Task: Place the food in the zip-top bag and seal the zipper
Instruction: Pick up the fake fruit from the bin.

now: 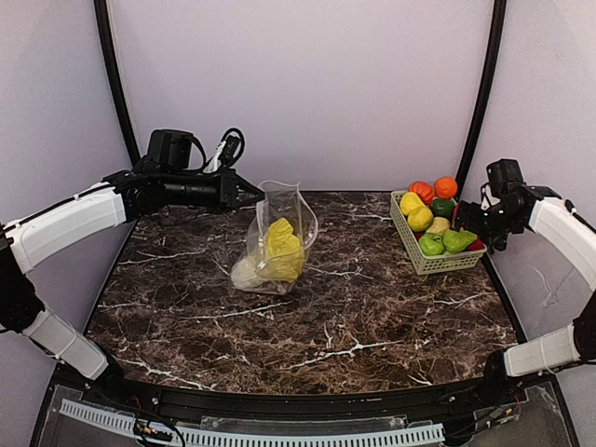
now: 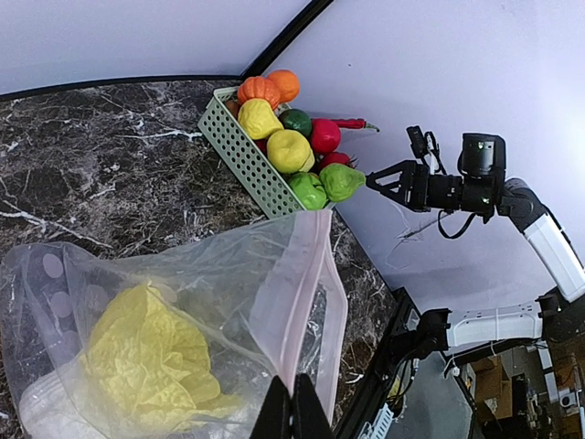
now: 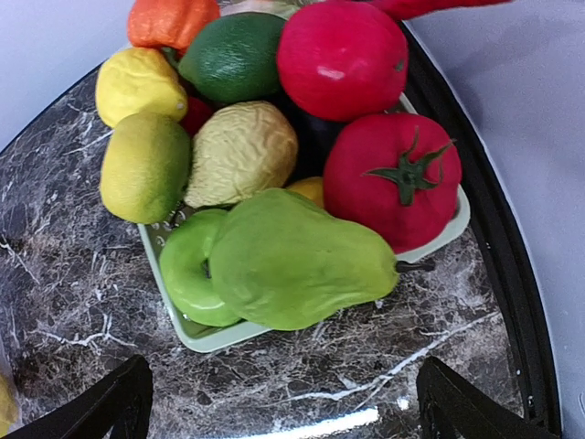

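A: While the left gripper (image 1: 253, 193) holds up the zip-top bag (image 1: 279, 233), how do its jaws stand?

B: Pressed together on the mouth edge, right at the pink zipper (image 2: 288, 302). The bag stands left of centre on the table (image 1: 354, 317) with its mouth pulled up and gaping. The yellow cabbage (image 1: 282, 250) is slumped in the bottom.

A: And the right gripper (image 1: 466, 221)?

B: Jaws wide apart, nothing between them, hovering over the near end of the basket (image 3: 196, 334) by the table's right edge. The green pear (image 3: 302, 261) lies directly below, on top of the heap and beside the red tomato (image 3: 393, 178).

A: How would that pear handle?

B: Light, stiff and probably hollow, I'd judge, with a smooth skin that could slip. Take it across the fat belly, one jaw on each flank. At the tapered end it might squirt out. Lifting it may set its neighbours rolling.

A: The bag itself?

B: Thin, floppy film that keeps no shape of its own. Only the zipper strip looks to have any stiffness, so that is the place to grip. The unheld lip sags, so food should probably go in close to the held side.
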`<state>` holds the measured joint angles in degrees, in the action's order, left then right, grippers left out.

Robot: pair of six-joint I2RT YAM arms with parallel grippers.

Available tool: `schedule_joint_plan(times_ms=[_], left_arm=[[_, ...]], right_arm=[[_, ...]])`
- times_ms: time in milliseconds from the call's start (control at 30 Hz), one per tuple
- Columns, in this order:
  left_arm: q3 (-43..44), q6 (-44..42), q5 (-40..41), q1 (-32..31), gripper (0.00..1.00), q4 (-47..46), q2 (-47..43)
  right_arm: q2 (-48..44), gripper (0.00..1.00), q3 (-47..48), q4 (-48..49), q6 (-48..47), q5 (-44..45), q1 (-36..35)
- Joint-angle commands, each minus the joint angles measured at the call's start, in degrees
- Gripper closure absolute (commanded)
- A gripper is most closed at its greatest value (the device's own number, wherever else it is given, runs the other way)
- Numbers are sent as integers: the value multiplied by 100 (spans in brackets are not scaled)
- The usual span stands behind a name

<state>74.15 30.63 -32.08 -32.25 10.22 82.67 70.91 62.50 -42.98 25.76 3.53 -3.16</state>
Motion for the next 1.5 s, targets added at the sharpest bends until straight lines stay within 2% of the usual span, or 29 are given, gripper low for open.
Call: schedule_joint_plan(times_ms=[0, 267, 1000, 1133, 1333, 1467], left_arm=[[-111, 38, 39, 35, 99, -108, -328], [-192, 118, 7, 35, 99, -159, -354], [-252, 180, -13, 35, 99, -282, -321], [-241, 159, 5, 35, 99, -269, -337], [-243, 145, 35, 35, 99, -241, -351], [-243, 145, 27, 35, 99, -245, -338]], right_arm=[[-161, 1, -370, 505, -57, -324, 503], [1, 1, -832, 1563, -64, -1120, 799], [1131, 3, -833, 2306, -20, -1457, 799], [1196, 8, -845, 2359, 22, -1460, 799], [1089, 24, -874, 2360, 45, -1463, 799], [996, 30, -886, 2332, 29, -1406, 799]])
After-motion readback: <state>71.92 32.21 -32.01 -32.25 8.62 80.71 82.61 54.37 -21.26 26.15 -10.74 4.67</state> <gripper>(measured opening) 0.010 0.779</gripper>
